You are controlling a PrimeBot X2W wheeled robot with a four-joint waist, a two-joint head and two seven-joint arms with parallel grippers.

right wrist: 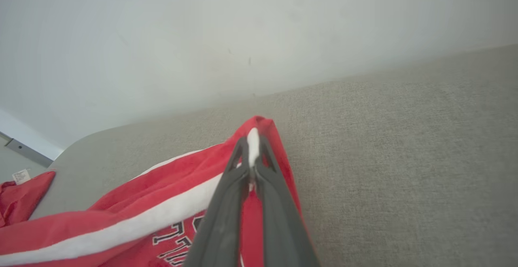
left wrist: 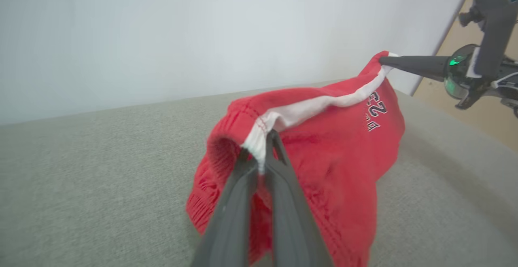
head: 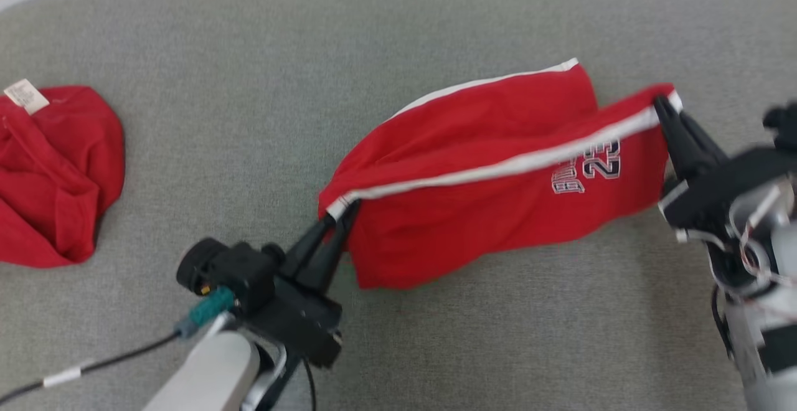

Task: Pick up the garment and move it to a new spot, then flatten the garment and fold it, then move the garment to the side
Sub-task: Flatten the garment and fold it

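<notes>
The garment is a pair of red shorts with white side stripes and a "23" print, stretched across the middle of the grey surface. My left gripper is shut on its waistband corner at the lower left, and the red cloth hangs below the pinched white stripe in the left wrist view. My right gripper is shut on the hem corner at the upper right, gripping the white stripe. The shorts sag between the two grips, with the lower part resting on the surface.
A second red garment with a white label lies crumpled at the left edge of the grey padded surface. A pale wall runs behind the surface's far edge. A cable trails from my left arm at the lower left.
</notes>
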